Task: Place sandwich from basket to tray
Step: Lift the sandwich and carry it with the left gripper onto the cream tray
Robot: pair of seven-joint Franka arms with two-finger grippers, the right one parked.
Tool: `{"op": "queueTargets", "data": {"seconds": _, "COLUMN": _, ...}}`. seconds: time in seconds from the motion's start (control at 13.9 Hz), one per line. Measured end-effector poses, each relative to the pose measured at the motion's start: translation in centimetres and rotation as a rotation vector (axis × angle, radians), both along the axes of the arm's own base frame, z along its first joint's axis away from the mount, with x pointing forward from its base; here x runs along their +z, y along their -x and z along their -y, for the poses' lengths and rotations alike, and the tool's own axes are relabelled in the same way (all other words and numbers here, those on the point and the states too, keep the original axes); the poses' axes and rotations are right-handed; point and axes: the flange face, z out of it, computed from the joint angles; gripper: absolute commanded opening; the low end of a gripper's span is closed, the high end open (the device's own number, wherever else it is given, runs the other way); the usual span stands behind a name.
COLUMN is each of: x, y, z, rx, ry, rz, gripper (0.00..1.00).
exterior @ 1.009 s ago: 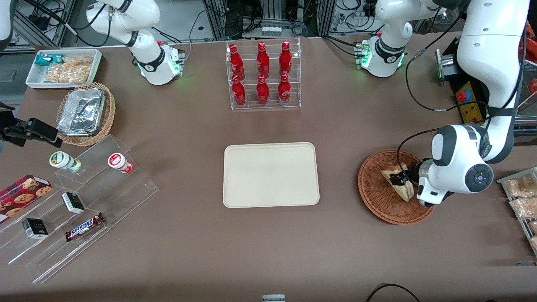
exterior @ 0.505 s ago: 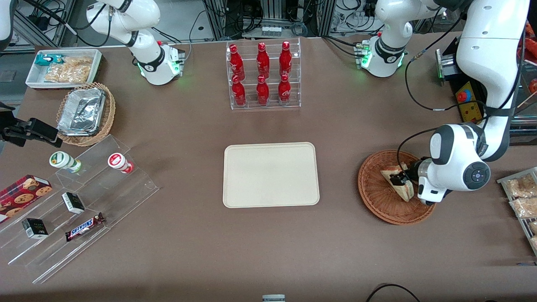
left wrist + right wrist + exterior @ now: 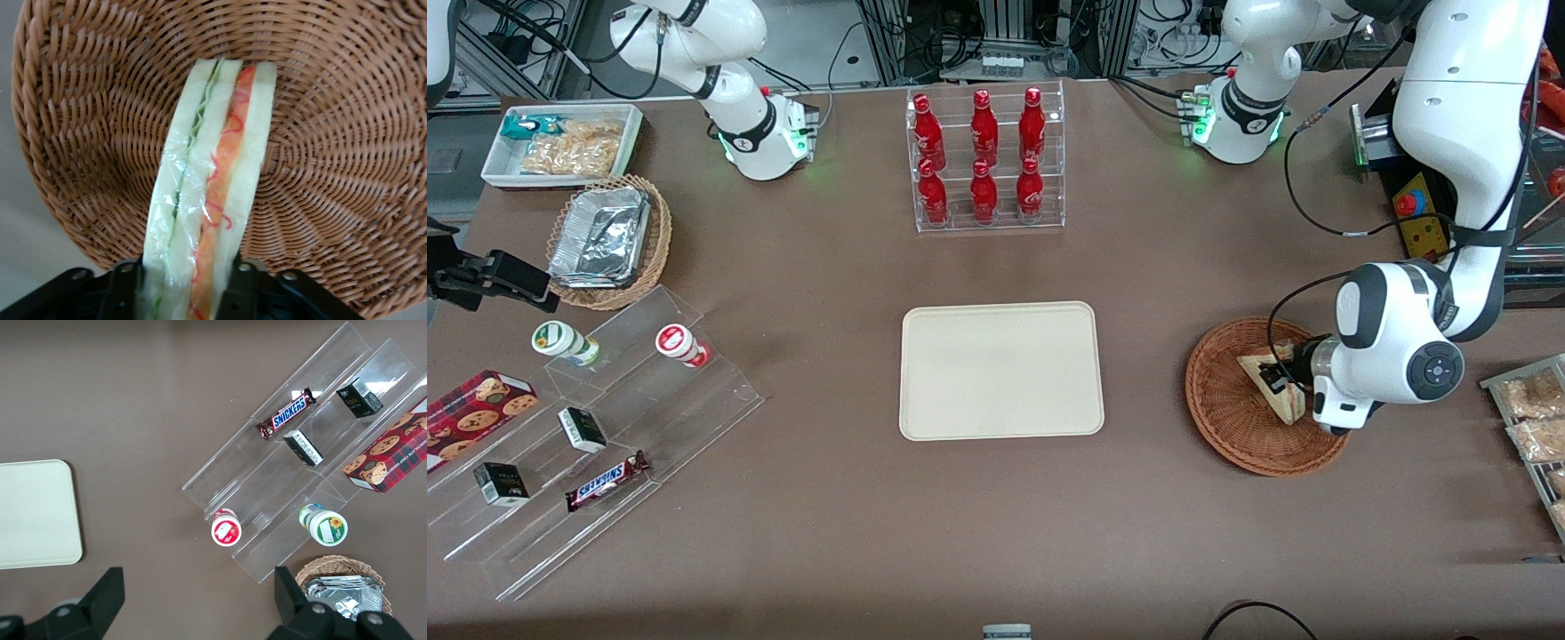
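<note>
The sandwich (image 3: 1265,380), a wrapped wedge of white bread with red and green filling, stands on edge inside the round reddish-brown wicker basket (image 3: 1223,413) toward the working arm's end of the table. My left gripper (image 3: 1282,385) is shut on the sandwich's wide end, with a black finger (image 3: 125,288) pressed against each bread face. In the left wrist view the sandwich (image 3: 212,180) points out over the basket's woven floor (image 3: 347,133). The cream tray (image 3: 1000,369) lies flat at the table's middle with nothing on it, apart from the basket.
A clear rack of red bottles (image 3: 985,160) stands farther from the front camera than the tray. Bagged snacks (image 3: 1529,409) lie beside the basket. Acrylic steps with snacks (image 3: 596,427), a foil-filled wicker basket (image 3: 609,240) and a white bin (image 3: 560,142) sit toward the parked arm's end.
The left arm's wrist has shifted slightly upward, and the gripped sandwich has risen a little with it inside the basket.
</note>
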Motion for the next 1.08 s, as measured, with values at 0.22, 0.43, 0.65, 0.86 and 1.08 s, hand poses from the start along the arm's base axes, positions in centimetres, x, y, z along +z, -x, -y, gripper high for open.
{"op": "queueTargets", "data": {"seconds": 0.22, "x": 1.1, "y": -0.7, "z": 0.9, "rx": -0.013, "ry": 0.004, "rz": 0.026, "gripper": 0.13}}
{"op": "queueTargets", "data": {"seconds": 0.43, "x": 4.6, "y": -2.2, "z": 4.7, "rx": -0.069, "ry": 0.013, "rz": 0.093, "gripper": 0.13}}
{"op": "queueTargets", "data": {"seconds": 0.65, "x": 10.0, "y": -3.2, "z": 13.0, "rx": -0.193, "ry": 0.033, "rz": 0.156, "gripper": 0.13}}
{"op": "queueTargets", "data": {"seconds": 0.86, "x": 11.9, "y": -0.9, "z": 24.4, "rx": -0.349, "ry": 0.063, "rz": 0.208, "gripper": 0.13}}
{"op": "queueTargets", "data": {"seconds": 1.08, "x": 8.4, "y": 3.2, "z": 36.0, "rx": -0.400, "ry": 0.084, "rz": 0.233, "gripper": 0.15}}
